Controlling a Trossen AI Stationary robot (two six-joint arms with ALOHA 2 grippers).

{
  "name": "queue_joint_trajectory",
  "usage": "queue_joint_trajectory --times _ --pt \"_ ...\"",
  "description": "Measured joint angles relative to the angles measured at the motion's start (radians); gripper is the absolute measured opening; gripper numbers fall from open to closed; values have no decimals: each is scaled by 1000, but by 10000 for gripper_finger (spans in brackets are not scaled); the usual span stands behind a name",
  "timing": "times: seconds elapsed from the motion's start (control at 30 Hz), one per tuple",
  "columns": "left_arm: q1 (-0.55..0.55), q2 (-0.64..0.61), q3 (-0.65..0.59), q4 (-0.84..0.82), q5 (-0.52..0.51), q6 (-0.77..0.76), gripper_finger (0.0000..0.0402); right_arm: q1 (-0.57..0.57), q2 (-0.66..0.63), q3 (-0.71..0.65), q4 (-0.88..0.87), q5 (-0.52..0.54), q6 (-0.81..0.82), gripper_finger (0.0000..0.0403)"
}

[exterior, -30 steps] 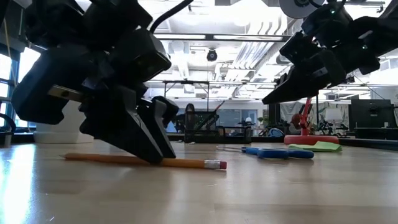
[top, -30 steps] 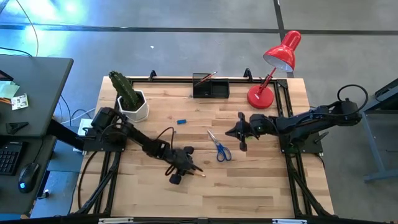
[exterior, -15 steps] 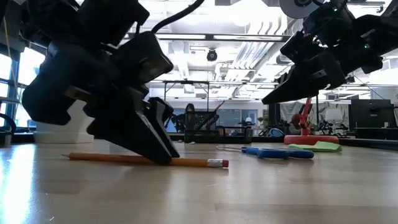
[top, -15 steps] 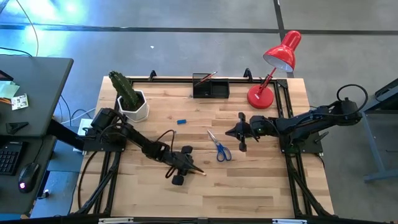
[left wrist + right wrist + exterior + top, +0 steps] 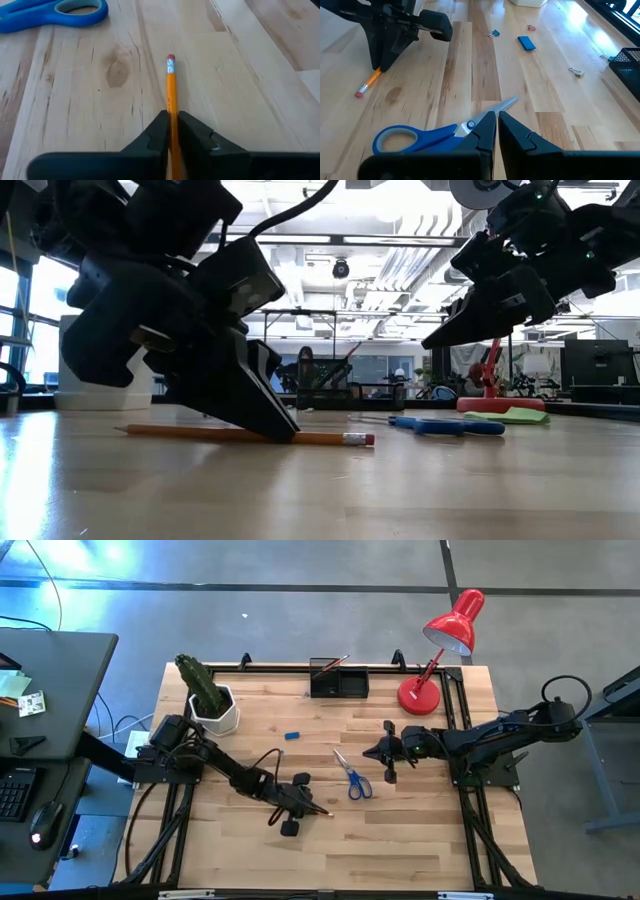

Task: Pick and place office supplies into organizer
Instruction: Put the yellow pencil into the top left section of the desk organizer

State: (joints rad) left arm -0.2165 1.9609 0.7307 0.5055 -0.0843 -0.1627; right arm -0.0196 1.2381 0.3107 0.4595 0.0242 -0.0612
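One pencil (image 5: pixel 171 95) between left claw (image 5: pixel 172 131) fingers on table (image 5: pixel 400 830).

A red lamp (image 5: pixel 440 650) stands at the table's (image 5: pixel 420 840) far right corner, a cactus (image 5: pixel 200 683) in a white pot (image 5: pixel 222 716) far left; 4 tiny objects, perhaps clips (image 5: pixel 493 33), lie between.

Both arms are black, built of chunky jointed segments on black frame bases at the table's left and right sides. Loose black cables loop off each: one arcs above the left arm's wrist, another curls over the right arm's far joint. The left gripper (image 5: pixel 303 808) and right gripper (image 5: pixel 389 762) each end in two matte black fingers (image 5: pixel 159 131) that taper to narrow wedge tips. The left wrist block carries a small brass-coloured fitting on its side.
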Motion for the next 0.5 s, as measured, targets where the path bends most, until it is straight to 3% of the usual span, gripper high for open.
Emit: queue_joint_trajectory --times 0.3,0.5 --pt "0 0 0 -5 12 0 18 0 0 0 10 0 0 11" --pt "0 3 -5 28 12 0 47 0 0 0 14 -1 0 11"
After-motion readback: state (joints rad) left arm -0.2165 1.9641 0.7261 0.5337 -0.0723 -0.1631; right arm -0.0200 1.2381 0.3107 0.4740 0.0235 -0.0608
